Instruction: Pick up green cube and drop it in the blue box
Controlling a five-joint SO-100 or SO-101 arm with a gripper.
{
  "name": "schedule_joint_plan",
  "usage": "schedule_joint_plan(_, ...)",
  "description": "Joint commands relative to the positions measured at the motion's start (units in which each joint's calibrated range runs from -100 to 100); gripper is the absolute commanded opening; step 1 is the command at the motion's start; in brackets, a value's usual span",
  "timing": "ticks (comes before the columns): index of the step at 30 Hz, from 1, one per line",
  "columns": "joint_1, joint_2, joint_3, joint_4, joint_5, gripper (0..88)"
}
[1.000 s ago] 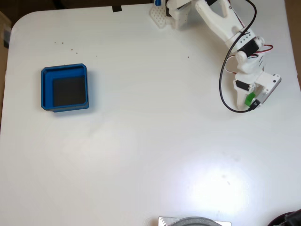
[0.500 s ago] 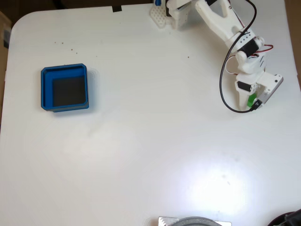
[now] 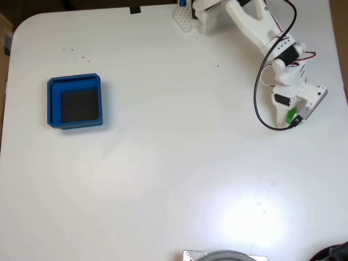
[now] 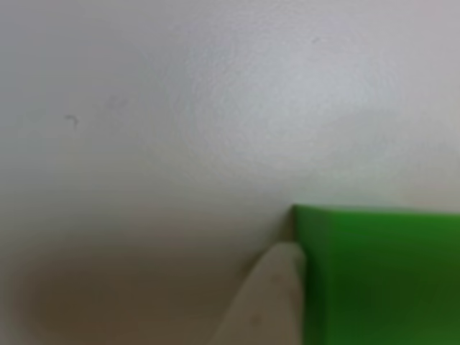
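In the fixed view the green cube [image 3: 292,114] shows as a thin green sliver at the table's right side, mostly covered by my white gripper [image 3: 292,116], which stands over it. The other view is a close look. There the cube [image 4: 381,277] fills the lower right, and a white fingertip [image 4: 277,287] presses against its left face, but the gripper is about half open at the cube. The second finger is hidden. The blue box [image 3: 52,103], with a dark floor, sits far off at the left of the table and holds nothing.
A black cable [image 3: 256,103] loops beside the arm's wrist. The arm's base [image 3: 204,13] sits at the top edge. A round grey object [image 3: 225,255] pokes in at the bottom edge, and a dark object [image 3: 334,253] at the bottom right corner. White tabletop lies between cube and box.
The gripper head shifted slightly right over the cube, and the visible green patch narrowed. Over the last half second nothing moved.
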Motion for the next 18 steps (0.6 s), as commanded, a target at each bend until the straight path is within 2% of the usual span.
schedule_joint_plan(1, 0.0, -1.3, -3.6, -1.4, 0.0, 32.2)
schedule_joint_plan(10, -0.3, -1.4, -3.5, -1.1, 0.2, 31.0)
schedule_joint_plan(18, 0.2, -1.5, -3.5, -0.9, 0.0, 11.7)
